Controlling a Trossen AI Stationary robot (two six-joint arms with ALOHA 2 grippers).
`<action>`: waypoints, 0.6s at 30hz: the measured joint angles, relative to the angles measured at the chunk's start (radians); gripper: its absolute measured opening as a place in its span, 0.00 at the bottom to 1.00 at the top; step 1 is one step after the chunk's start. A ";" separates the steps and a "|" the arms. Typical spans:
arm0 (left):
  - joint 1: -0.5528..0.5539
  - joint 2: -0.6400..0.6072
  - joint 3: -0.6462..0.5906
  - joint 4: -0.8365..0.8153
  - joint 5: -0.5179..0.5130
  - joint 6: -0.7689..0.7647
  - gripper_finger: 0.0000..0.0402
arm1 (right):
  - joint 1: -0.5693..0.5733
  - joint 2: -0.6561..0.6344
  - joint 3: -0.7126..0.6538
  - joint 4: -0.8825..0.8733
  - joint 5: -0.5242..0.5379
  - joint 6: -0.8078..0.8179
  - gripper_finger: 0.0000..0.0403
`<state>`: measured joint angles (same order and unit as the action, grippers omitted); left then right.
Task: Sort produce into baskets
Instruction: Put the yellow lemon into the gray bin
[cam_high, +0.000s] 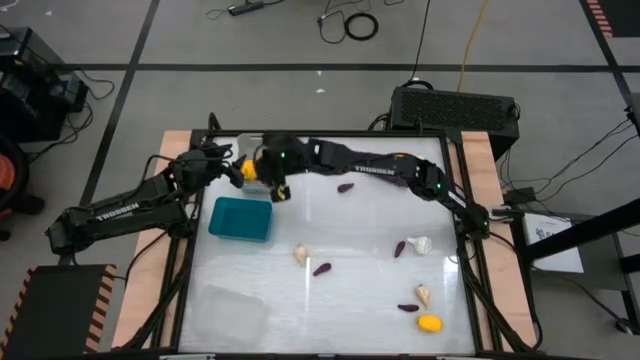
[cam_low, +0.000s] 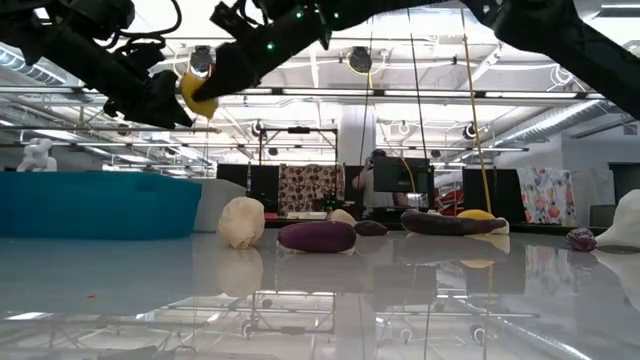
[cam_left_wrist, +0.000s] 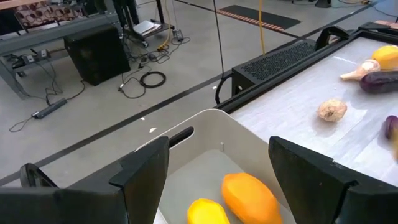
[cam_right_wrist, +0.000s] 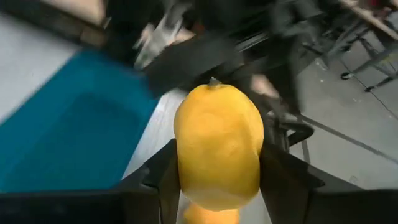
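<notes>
the right gripper (cam_right_wrist: 217, 186) is clamped on a yellow fruit (cam_right_wrist: 217, 146), held in the air at the far edge of the teal bin (cam_high: 240, 218). the light grey bin (cam_left_wrist: 205, 130), with two yellow fruits (cam_left_wrist: 249, 196) already inside, sits just beyond the teal bin, under the left gripper (cam_left_wrist: 217, 180), whose fingers stand apart and hold nothing. judging by this, the held fruit needs only a short carry away from the teal bin.

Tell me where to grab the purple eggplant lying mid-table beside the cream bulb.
Grip the eggplant across its narrow middle, coming straight down with jaws crosswise to its length. It lies flat and elongated, so the rounded ends would likely slip. The cream bulb sits close by, so keep clear of that side.
</notes>
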<state>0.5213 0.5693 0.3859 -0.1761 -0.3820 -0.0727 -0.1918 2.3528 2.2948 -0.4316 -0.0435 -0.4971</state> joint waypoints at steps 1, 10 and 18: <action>0.000 0.000 0.000 0.000 0.000 0.000 0.71 | -0.010 0.000 0.000 0.024 -0.011 0.037 0.42; 0.002 0.001 -0.002 -0.008 -0.027 0.000 0.71 | -0.093 0.107 0.000 0.205 -0.020 0.218 0.42; 0.001 0.009 -0.001 -0.004 -0.060 0.001 0.71 | -0.131 0.148 0.000 0.259 -0.030 0.402 0.42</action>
<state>0.5226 0.5786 0.3846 -0.1805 -0.4417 -0.0720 -0.3230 2.5008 2.2948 -0.1731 -0.0739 -0.0951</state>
